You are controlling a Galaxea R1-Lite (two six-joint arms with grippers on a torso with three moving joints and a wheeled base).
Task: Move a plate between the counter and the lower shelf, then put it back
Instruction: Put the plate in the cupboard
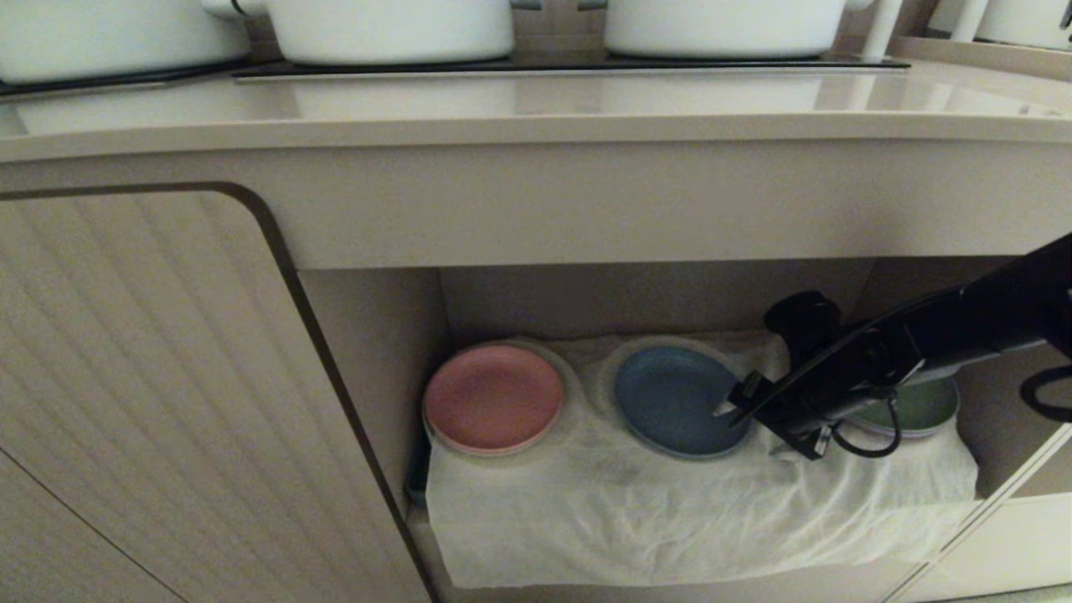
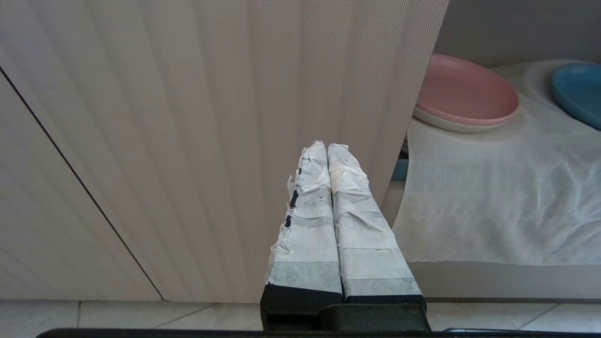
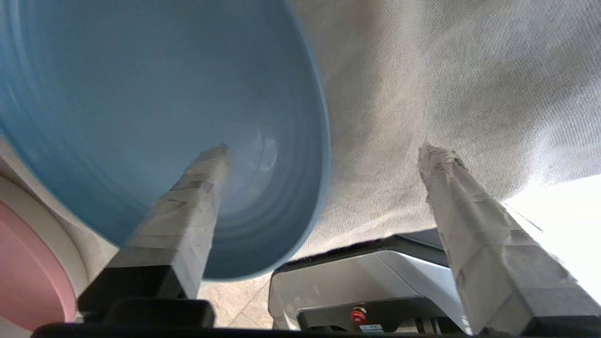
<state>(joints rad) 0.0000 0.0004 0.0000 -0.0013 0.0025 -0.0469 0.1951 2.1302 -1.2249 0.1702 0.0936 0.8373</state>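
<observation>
The light blue plate (image 1: pixel 670 402) lies on the middle hump of the white cloth in the lower shelf (image 1: pixel 670 528), below the beige counter (image 1: pixel 536 109). My right gripper (image 1: pixel 749 429) reaches into the niche at the plate's right edge and stands open. In the right wrist view the plate (image 3: pixel 141 94) has one taped finger (image 3: pixel 188 206) over its inside and the other finger (image 3: pixel 469 211) over the cloth, so the rim lies within the open right gripper (image 3: pixel 324 150). My left gripper (image 2: pixel 327 146) is shut and empty, parked facing the ribbed door.
A pink plate (image 1: pixel 492 398) sits to the left of the blue one and a green plate (image 1: pixel 921 406) to the right, half hidden behind my right arm. White pots (image 1: pixel 389 29) stand on the black hob. A ribbed cabinet door (image 1: pixel 151 377) closes off the left.
</observation>
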